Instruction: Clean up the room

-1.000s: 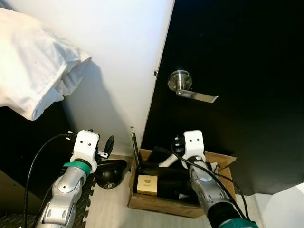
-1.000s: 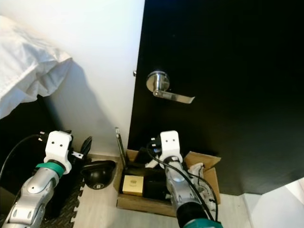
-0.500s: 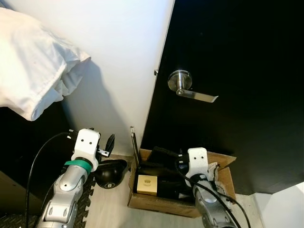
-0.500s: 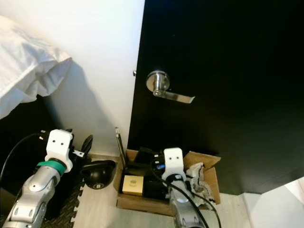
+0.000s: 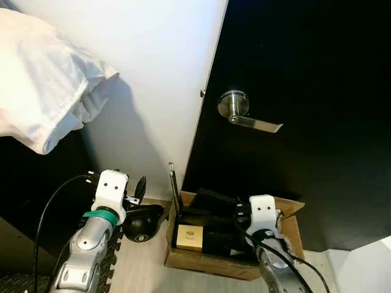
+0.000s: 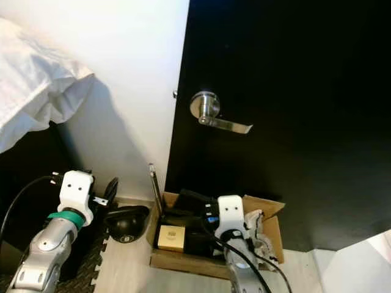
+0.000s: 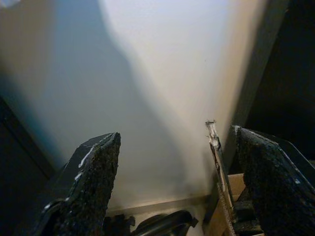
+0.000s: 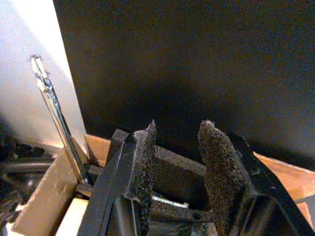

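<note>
An open cardboard box [image 5: 183,259] sits on the floor against the black door [image 5: 317,73]. Inside lie black items, a small tan box [image 5: 189,237] and a crumpled white cloth [image 6: 258,224] on the right side. My right gripper [image 8: 179,125] hangs over the box's right half, fingers a little apart with nothing between them. In the right wrist view a black block [image 8: 172,162] lies in the box just beyond them. My left gripper [image 7: 177,132] is wide open and empty, raised left of the box above a round black object [image 5: 142,223] on the floor.
A thin metal rod [image 5: 173,186] stands at the box's left corner. A silver lever handle [image 5: 244,113] is on the door. White bedding [image 5: 36,91] overhangs at the upper left. A black foam mat [image 5: 110,256] lies under my left arm, by dark furniture.
My right arm has dropped and pulled back over the box. The white thing at its fingers a second ago is gone from them, and the white cloth now lies in the box. The left arm barely moved.
</note>
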Robot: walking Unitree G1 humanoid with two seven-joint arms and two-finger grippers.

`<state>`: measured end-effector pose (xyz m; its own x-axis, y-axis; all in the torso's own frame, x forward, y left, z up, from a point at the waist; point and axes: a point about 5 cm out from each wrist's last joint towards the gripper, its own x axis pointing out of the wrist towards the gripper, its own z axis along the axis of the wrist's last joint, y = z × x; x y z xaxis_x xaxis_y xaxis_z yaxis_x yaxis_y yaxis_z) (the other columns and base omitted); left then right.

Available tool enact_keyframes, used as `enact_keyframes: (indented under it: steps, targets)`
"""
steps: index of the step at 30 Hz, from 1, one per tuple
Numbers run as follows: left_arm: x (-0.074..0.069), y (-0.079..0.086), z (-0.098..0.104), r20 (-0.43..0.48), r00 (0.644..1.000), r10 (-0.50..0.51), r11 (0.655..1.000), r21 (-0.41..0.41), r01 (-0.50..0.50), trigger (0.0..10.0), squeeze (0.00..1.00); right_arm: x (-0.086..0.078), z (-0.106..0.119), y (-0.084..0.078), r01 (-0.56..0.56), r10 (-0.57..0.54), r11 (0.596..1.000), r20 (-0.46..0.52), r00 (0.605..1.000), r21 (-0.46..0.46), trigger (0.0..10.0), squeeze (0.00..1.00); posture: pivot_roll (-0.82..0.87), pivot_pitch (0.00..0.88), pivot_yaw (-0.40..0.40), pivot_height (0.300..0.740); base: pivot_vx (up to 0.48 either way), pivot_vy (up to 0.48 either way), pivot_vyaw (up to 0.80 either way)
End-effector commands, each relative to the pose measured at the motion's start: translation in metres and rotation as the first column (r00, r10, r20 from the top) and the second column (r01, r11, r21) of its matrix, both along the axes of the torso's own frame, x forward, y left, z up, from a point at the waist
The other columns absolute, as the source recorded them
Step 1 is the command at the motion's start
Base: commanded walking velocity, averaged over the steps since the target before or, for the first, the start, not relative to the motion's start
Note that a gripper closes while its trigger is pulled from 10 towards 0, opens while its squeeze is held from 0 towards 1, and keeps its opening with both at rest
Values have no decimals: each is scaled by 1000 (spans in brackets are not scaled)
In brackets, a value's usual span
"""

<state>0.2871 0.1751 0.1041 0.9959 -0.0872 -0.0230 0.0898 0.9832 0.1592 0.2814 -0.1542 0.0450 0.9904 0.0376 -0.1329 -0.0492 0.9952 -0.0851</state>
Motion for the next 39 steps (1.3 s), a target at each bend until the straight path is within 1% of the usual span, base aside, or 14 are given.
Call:
enact_keyframes:
  steps: [1,2,4,7,8,9,12,13,15,17,24,29,33,39]
  targets:
    - [-4,-3,-6,-19,1000,5,1000,-21,-6,10000,0,-7,-5,-5,27,-27,1000,-28,999,0,10000,0,85,43,-54,740,0,0,0]
    - [-5,-5,-7,-18,1000,0,1000,-25,0,10000,0,-9,-6,-5,33,-33,999,-27,999,-1,10000,0,88,36,-38,740,0,0,0]
    - [-5,-6,-7,-17,1000,-4,1000,-27,4,10000,0,-10,-6,-5,36,-36,999,-26,999,-1,10000,0,88,36,-38,740,0,0,0]
    - [-6,-11,-7,-14,999,-33,999,-21,32,10000,0,-12,-7,-4,47,-47,999,-27,999,-8,10000,0,90,19,-15,740,0,0,0]
    - [-6,-12,-6,-13,999,-42,999,-17,41,10000,0,-13,-7,-4,42,-43,998,-27,999,-38,10000,0,93,7,-4,740,0,0,0]
    - [-6,-12,-6,-13,999,-42,999,-17,41,10000,0,-13,-7,-4,42,-43,998,-27,999,-38,10000,0,93,7,-4,740,0,0,0]
    - [-3,-14,-5,-12,998,-55,998,-2,55,10000,0,-15,-9,-3,30,-33,996,-29,999,-89,10000,0,104,1,12,740,0,0,0]
    - [-3,-15,-5,-13,998,-60,998,-1,60,10000,0,-14,-9,-2,29,-32,995,-29,999,-98,10000,0,111,0,29,740,0,0,800]
    - [-3,-15,-5,-14,998,-64,998,-1,64,10000,0,-13,-9,-1,29,-32,994,-28,999,-105,10000,0,111,0,29,740,0,0,800]
    - [-4,-16,-4,-18,997,-79,997,4,79,10000,0,-10,-8,0,41,-44,994,-27,999,-103,10000,0,123,0,50,740,0,0,800]
    - [1,-11,-4,-24,997,-72,997,10,73,10000,0,-6,-8,3,50,-54,993,-31,998,-105,10000,0,119,0,60,740,0,0,800]
    - [3,-13,-5,-31,996,-85,996,20,85,10000,0,-5,-8,3,56,-60,993,-33,998,-106,10000,0,112,0,60,740,0,0,800]
    - [5,-14,-5,-29,997,-76,997,8,76,10000,0,-6,-10,3,57,-61,993,-42,997,-105,10000,0,112,0,54,740,0,0,800]
    - [3,-14,-5,-32,998,-62,998,-3,62,10000,0,-6,-12,5,53,-59,994,-56,997,-100,10000,0,119,0,45,740,0,0,800]
